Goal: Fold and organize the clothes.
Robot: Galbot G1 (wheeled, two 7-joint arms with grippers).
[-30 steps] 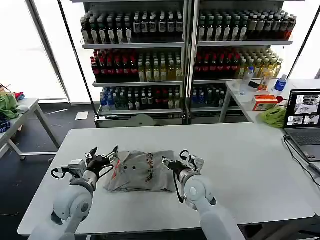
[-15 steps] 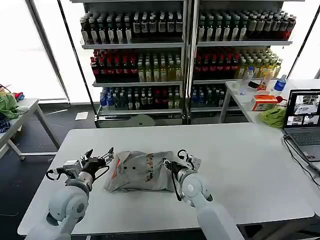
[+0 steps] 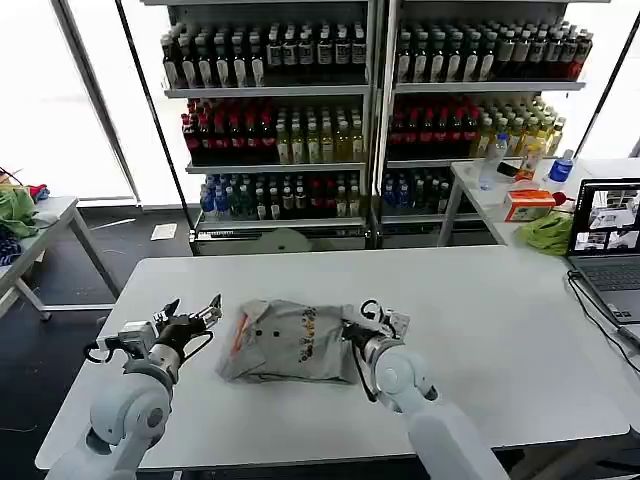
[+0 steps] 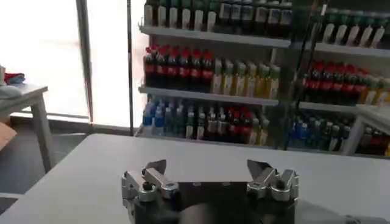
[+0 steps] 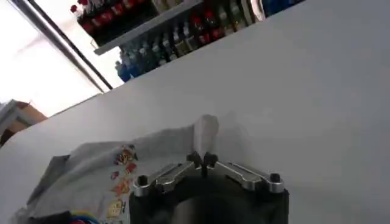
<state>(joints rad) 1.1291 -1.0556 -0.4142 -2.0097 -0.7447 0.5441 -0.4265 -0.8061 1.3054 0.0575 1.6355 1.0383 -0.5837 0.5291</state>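
One grey shirt (image 3: 290,342), folded with a small multicoloured print too small to read, lies mid-bench (image 3: 480,300) between two grippers: the left gripper (image 3: 190,316) beside it, fingers spread wide and empty, and the right gripper (image 3: 352,327) with fingers pinched together on the shirt's edge.

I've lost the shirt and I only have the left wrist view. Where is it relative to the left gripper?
Observer: The shirt lies folded on the table, to the right of the left gripper. The gripper is open and apart from it.
Operator: What's the right arm doing?
Observer: The right gripper is at the shirt's right edge, shut on a flap of the cloth.
Operator: Which side faces up?
Observer: The print faces up, and the orange neckband shows at the end nearest your gripper.
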